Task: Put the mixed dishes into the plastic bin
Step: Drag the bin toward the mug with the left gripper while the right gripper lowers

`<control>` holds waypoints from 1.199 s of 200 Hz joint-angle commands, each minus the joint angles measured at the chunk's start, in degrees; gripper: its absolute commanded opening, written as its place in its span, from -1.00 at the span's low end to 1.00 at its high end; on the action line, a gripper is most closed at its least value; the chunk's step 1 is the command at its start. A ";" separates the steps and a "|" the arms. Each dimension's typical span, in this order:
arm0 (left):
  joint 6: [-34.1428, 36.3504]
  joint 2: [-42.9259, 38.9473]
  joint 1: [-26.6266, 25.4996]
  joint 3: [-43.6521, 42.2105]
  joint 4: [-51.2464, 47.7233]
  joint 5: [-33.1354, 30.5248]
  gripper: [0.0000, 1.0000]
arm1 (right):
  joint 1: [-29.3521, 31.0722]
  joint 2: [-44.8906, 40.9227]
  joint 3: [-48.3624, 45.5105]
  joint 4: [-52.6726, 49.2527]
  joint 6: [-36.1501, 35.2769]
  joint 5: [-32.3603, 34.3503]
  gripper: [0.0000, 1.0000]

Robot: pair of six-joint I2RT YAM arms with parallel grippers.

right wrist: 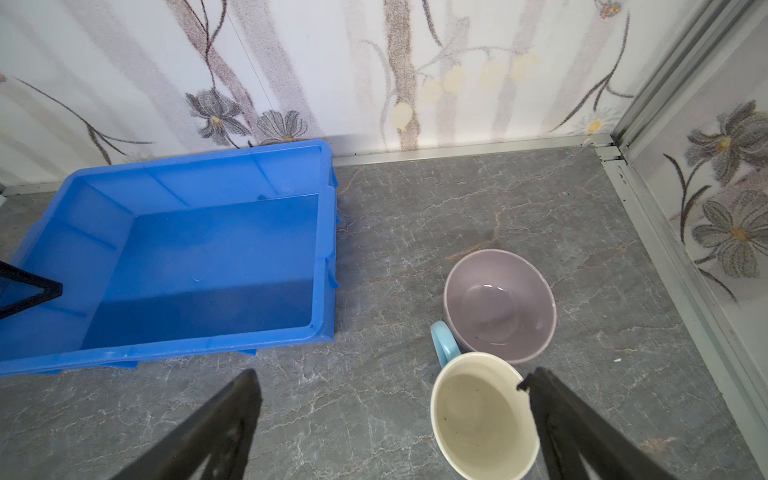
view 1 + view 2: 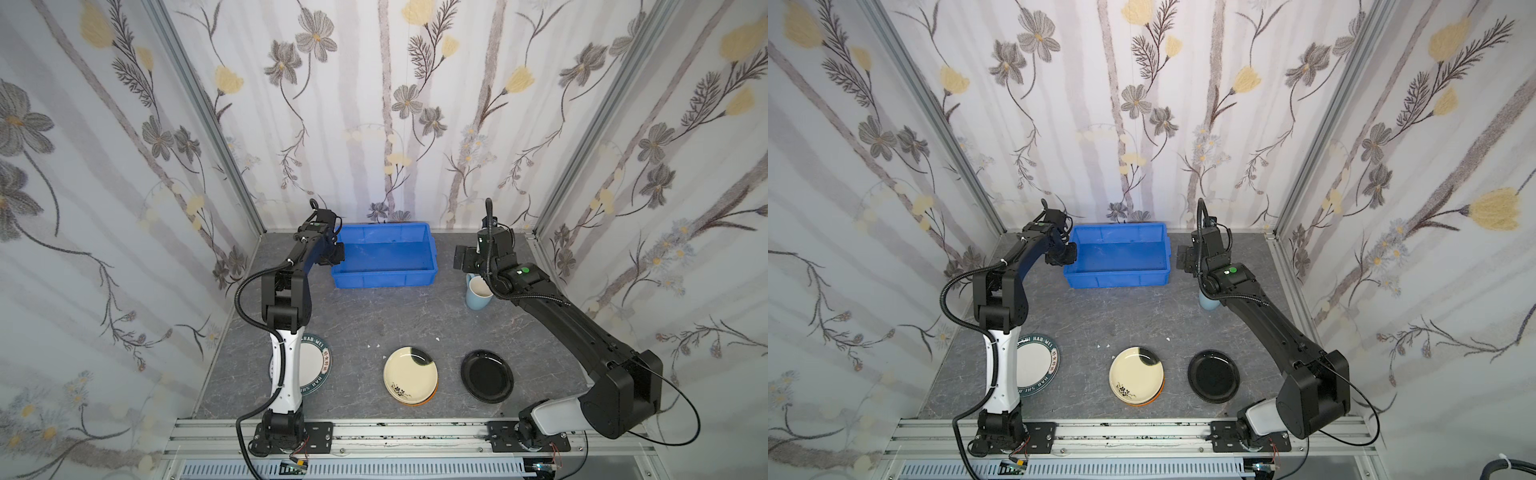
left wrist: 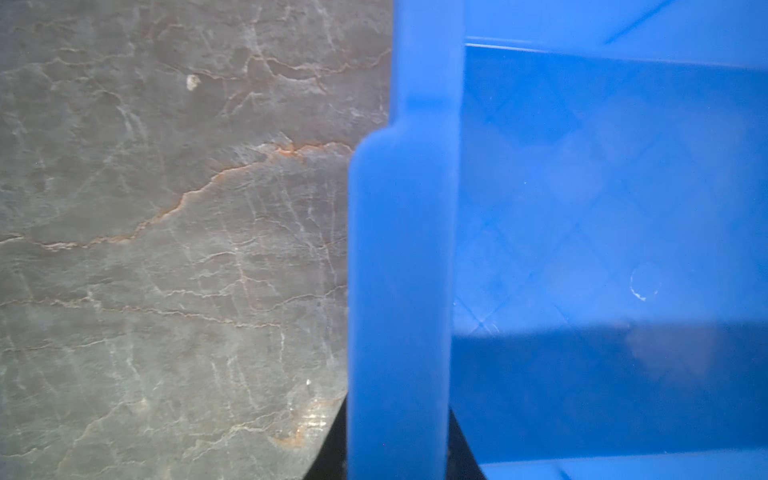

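left end effector [image 2: 338, 255] clamps plastic bin [image 2: 386, 280] rim; right end effector [image 1: 393, 380] spread wide.

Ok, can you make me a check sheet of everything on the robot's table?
Surface: grey marbled tabletop, no spills seen.
Job's things: blue bin empty; light blue mug next to lilac bowl, right of the bin; cream plate stacked on orange plate; black plate; lettered-rim plate partly hidden by the left arm.
Clutter: tiny white specks.
Pincers: left pincer clamped on the bin's left rim; right pincer open above the mug.
Cables: black hoses run along both arms.
Surroundings: flowered walls, metal rail in front.
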 commanded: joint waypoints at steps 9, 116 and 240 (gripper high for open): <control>1.88 -2.11 -1.38 -2.61 -2.58 0.87 -0.87 | -0.30 -1.56 -1.45 0.21 0.44 -0.37 0.99; -0.44 -14.93 -4.96 -21.30 2.46 1.04 -0.77 | -12.92 0.95 -2.18 -5.83 11.00 -9.36 0.52; -2.79 -20.43 -7.20 -30.61 3.83 2.92 -0.63 | -16.07 11.40 0.10 -12.34 11.20 -13.69 0.22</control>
